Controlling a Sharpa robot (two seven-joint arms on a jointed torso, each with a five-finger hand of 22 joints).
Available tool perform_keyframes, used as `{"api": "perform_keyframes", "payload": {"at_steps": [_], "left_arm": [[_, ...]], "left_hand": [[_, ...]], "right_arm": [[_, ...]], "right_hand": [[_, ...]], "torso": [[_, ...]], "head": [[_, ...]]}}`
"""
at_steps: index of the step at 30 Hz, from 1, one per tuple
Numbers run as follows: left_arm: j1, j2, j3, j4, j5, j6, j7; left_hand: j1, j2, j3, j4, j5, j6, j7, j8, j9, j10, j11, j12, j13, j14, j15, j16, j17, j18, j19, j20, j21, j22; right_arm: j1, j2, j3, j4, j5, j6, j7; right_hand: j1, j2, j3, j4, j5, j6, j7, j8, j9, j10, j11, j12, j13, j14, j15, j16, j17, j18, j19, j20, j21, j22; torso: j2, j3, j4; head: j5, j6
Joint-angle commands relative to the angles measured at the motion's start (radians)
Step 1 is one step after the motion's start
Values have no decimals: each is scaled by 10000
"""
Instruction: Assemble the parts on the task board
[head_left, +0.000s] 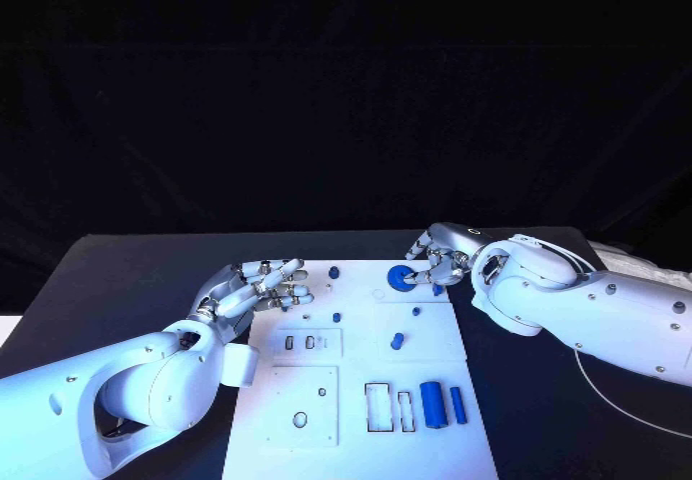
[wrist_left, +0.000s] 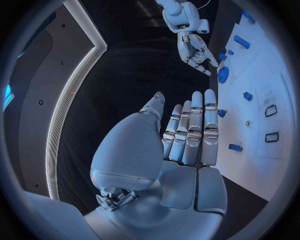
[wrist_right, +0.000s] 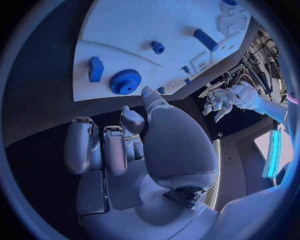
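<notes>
Where the white task board (head_left: 361, 395) ends, round toothed blue gear (head_left: 402, 279), flat, beside small blue parts (head_left: 431, 405)

The task board (head_left: 361, 400) looks matt white plastic, the blue gear (head_left: 402, 278) matt plastic too (toothed rim); both arms' shells are glossy, smooth.

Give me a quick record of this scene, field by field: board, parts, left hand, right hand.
board: white task board in the middle of the black table
gear: round blue gear at the board's far edge
bars: two long blue bars lying near the board's near right corner, beside rectangular slots
small parts: blue pegs, one of them near the board's centre
left hand: left hand at the board's far left corner, fingers apart, holding nothing
right hand: right hand at the gear, fingertips close to it; contact cannot be told
</notes>
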Motion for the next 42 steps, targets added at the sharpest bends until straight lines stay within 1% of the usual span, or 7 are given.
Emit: {"api": "perform_keyframes", "payload": {"at_steps": [1,4,10,14,22,36,42], "left_arm": [[15,11,8,32,9,224,25],[15,12,8,22,9,224,21],[15,20,8,5,9,227,15],[15,35,7,-2,9,235,9],[15,48,7,-16,9,250,-2],[15,46,7,-27,9,276,-24],[15,41,7,-22,9,280,-26]], "left_hand": [[26,102,16,-66,-50,-7,59,-40,-11,8,62,-66,-10,-23,31,-35,15,96,74,4,-49,-11],[26,102,16,-66,-50,-7,59,-40,-11,8,62,-66,-10,-23,31,-35,15,96,74,4,-49,-11],[26,102,16,-66,-50,-7,59,-40,-11,8,62,-66,-10,-23,31,-35,15,96,74,4,-49,-11],[26,102,16,-66,-50,-7,59,-40,-11,8,62,-66,-10,-23,31,-35,15,96,74,4,-49,-11],[26,102,16,-66,-50,-7,59,-40,-11,8,62,-66,-10,-23,31,-35,15,96,74,4,-49,-11],[26,102,16,-66,-50,-7,59,-40,-11,8,62,-66,-10,-23,31,-35,15,96,74,4,-49,-11],[42,107,20,-96,-50,-5,60,-44,-8,15,62,-77,-7,-25,32,-54,36,97,79,6,-69,-17]], "right_arm": [[-6,31,5,-84,329,558,-431],[-16,122,4,-188,179,571,-443],[-39,341,0,-354,-14,494,-545],[-61,481,-4,-490,-106,324,-650],[-89,680,-8,-656,-200,349,-730],[-172,905,-22,-839,-585,868,-813],[-186,962,-26,-927,-707,955,-859]], "right_hand": [[218,65,-200,206,80,-25,96,5,6,118,83,1195,1315,768,77,145,1083,-127,92,77,142,222],[335,96,-245,283,279,-43,135,1,4,225,105,1703,1867,809,112,254,1344,-156,132,109,235,393],[439,175,-251,350,340,4,141,29,15,287,118,2005,2213,833,135,320,1502,-176,161,135,311,527],[581,293,-174,305,721,86,142,61,24,515,117,2547,2744,847,137,360,1597,-188,180,140,363,611],[578,313,-178,306,751,128,141,74,27,614,121,2781,2973,861,143,393,1679,-202,206,146,406,689],[615,328,-183,259,590,227,128,104,34,672,115,2951,3160,873,143,423,1755,-215,225,151,452,768],[728,435,-100,178,549,355,110,148,47,717,97,3060,3279,885,132,450,1824,-230,255,145,500,859]], "torso": [[-3,43,-58],[-4,44,-41],[7,41,-30],[-5,21,-28],[-8,25,-32],[-13,17,-34],[-7,20,-35]], "head": [[13,-17],[2,-33],[36,-75],[51,-105],[79,-124],[115,-205],[114,-219]]}}
